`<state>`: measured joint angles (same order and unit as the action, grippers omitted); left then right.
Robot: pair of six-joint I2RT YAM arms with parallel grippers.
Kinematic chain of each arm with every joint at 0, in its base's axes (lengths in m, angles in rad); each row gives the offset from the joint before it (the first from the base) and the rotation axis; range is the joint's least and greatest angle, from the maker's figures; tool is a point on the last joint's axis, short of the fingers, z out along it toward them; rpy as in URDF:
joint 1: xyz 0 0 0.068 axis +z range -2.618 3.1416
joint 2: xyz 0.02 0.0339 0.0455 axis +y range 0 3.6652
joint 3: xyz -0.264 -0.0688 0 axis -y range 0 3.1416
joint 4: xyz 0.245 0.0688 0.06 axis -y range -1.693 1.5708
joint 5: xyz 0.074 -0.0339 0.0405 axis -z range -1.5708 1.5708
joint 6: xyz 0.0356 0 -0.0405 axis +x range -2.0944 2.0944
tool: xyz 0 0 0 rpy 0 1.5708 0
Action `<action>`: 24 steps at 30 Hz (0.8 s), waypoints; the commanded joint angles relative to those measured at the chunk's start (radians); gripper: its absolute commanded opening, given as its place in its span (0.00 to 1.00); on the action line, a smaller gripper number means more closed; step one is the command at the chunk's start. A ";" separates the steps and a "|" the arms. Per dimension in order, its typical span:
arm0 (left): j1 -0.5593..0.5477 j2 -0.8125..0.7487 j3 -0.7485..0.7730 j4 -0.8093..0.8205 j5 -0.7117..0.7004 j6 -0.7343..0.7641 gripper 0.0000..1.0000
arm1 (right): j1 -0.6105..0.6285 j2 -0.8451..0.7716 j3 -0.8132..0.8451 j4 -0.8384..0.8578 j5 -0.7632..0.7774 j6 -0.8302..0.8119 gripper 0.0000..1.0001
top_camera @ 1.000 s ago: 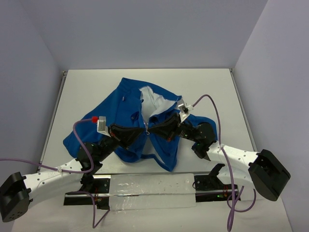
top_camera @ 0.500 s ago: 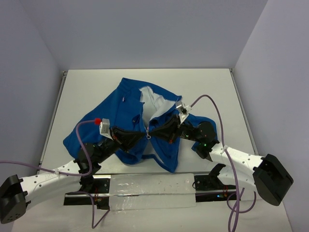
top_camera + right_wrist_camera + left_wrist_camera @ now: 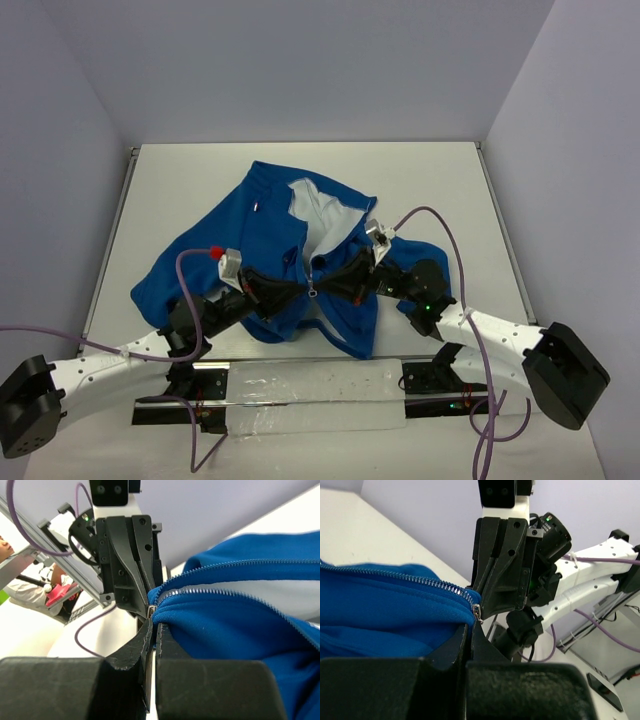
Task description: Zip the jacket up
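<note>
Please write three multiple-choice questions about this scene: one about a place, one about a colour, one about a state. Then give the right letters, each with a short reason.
1. Where do the left tool and right tool meet?
A. at the collar
B. at the near end of the zipper
C. on a sleeve

2. What colour is the lining of the jacket?
A. white
B. red
C. green

3. How is the zipper?
A. closed to the top
B. torn off
C. open beyond the tools

Answers:
1 B, both tools pinch the fabric there, tip to tip.
2 A, white shows inside the open front.
3 C, its two sides spread apart beyond the tools.
</note>
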<state>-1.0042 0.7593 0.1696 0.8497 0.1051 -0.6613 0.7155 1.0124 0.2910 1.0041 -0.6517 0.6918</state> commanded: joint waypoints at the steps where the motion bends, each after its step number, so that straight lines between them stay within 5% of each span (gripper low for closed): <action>1: -0.016 0.036 -0.050 -0.061 0.162 -0.060 0.00 | -0.028 -0.060 -0.018 0.116 0.160 -0.009 0.00; 16: -0.016 0.294 -0.131 0.139 0.206 -0.125 0.00 | -0.028 0.034 -0.129 0.103 0.207 -0.009 0.00; 24: -0.014 0.474 -0.084 0.120 0.268 -0.139 0.00 | -0.028 0.107 -0.153 0.111 0.291 -0.006 0.00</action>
<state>-1.0033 1.1412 0.0874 1.0267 0.1780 -0.7784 0.7155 1.1035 0.1149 0.9713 -0.5799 0.6990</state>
